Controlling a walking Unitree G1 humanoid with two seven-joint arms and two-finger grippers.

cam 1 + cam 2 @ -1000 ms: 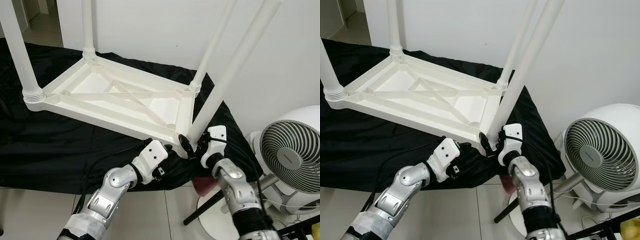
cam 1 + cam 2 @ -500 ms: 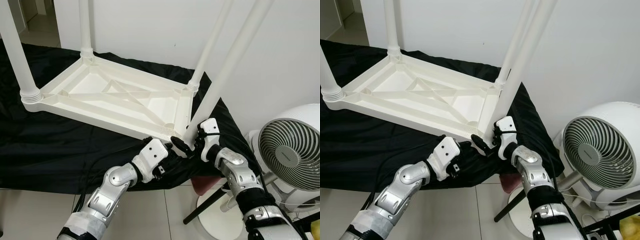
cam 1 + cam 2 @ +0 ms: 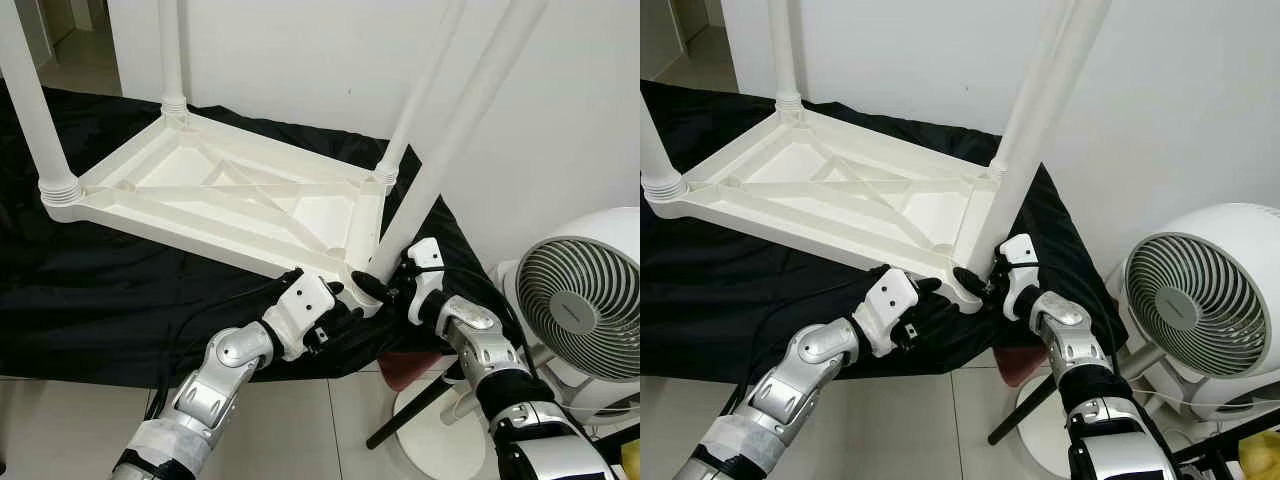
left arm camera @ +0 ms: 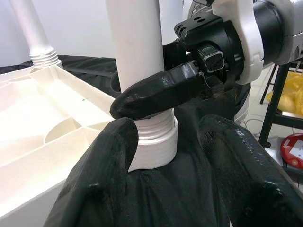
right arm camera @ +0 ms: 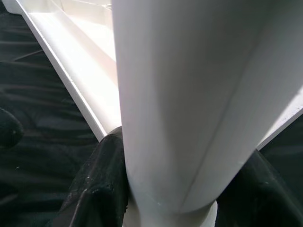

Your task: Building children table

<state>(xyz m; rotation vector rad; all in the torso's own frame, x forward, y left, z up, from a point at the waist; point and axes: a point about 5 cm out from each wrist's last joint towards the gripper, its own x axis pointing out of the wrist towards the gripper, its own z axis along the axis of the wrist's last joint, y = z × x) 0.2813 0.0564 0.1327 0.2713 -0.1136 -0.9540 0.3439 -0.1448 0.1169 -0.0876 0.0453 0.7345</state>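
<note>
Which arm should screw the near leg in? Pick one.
Right. The right gripper is already clamped around the leg just above its socket; the left gripper sits open at the tabletop corner, likely bracing.

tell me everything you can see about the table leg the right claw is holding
The near-corner table leg is a long, smooth white tube, plastic by the look of it, rising at a slant from the upturned table top. Its lower end has a ribbed, threaded collar sitting in the corner socket. The right claw is clamped round it just above that collar, one black finger lying across the tube. The left claw hangs open at the socket, its fingers either side of the collar. The leg's upper end runs out of frame.
</note>
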